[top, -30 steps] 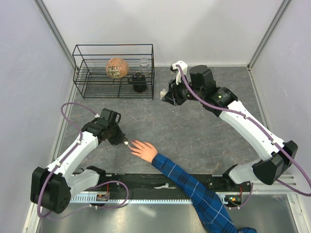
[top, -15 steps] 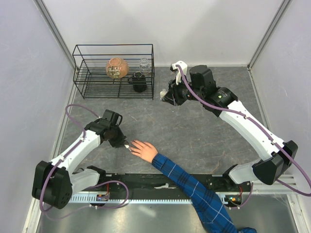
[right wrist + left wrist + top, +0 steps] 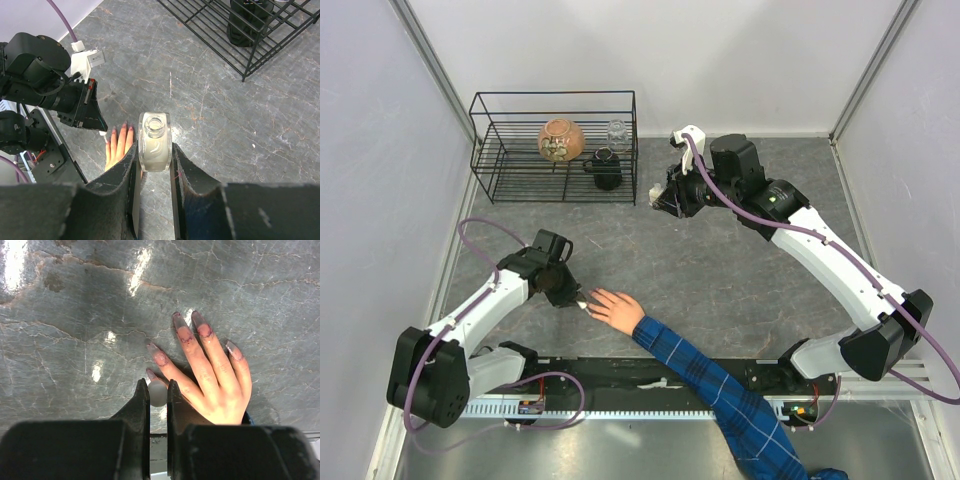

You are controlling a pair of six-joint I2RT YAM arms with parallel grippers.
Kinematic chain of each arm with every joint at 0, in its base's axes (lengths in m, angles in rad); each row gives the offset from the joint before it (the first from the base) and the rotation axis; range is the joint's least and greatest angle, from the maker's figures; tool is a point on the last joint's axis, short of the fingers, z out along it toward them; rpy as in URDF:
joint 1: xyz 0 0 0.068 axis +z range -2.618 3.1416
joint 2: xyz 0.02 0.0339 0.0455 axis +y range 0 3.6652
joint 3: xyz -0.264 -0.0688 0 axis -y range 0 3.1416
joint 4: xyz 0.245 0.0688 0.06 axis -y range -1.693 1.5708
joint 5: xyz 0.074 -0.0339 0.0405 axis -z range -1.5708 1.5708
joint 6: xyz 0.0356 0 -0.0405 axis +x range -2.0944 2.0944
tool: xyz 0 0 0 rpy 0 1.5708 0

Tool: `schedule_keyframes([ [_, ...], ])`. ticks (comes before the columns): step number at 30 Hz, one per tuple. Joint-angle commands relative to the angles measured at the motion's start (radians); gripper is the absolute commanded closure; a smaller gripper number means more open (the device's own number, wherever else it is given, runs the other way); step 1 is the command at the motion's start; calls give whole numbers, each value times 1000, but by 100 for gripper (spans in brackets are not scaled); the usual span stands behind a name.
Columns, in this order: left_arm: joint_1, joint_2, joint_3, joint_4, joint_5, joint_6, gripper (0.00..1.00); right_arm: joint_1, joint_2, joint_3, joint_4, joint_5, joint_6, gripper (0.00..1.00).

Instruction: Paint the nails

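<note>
Plainly, the nails [image 3: 180, 322] sit at the tips of a bare hand [image 3: 617, 308] lying flat, palm down, close to the table's near edge and left of its middle. A blue plaid sleeve [image 3: 720, 390] runs back from it toward the near right. Several nails carry a smeared reddish coat, and some of it has strayed onto the skin around them.

The fingers' long axis runs from the palm toward the table's left edge, tilted a little toward the far side, so the tips point at the left arm. In the left wrist view they fan up and away from the left gripper [image 3: 158, 386]. The outermost nail lies just ahead of it, almost touching, and the others spread ahead and to the right. That pincer is narrow, pinching a small white cap [image 3: 158, 396]. The brush under the cap is hidden, so I cannot tell whether it touches a nail.

The left arm is by far the nearer. My guess is that the next stroke needs only a short reach forward along a finger's length.

The right gripper [image 3: 155, 150] is well apart, held above the table's far half, clamped on a small clear bottle [image 3: 154, 131] standing upright with its mouth open. Beyond it, a black wire rack [image 3: 552, 94] stands at the far left corner, holding a brown pot [image 3: 561, 139] and a dark jar [image 3: 606, 168]
</note>
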Motion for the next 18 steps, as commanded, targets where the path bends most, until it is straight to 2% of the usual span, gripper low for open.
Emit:
schedule_keyframes([
  [1, 6, 0, -8, 35, 1, 8, 98, -3, -16, 22, 46, -5, 7, 100],
  [18, 8, 0, -15, 46, -19, -6, 98, -3, -19, 14, 49, -2, 9, 100],
])
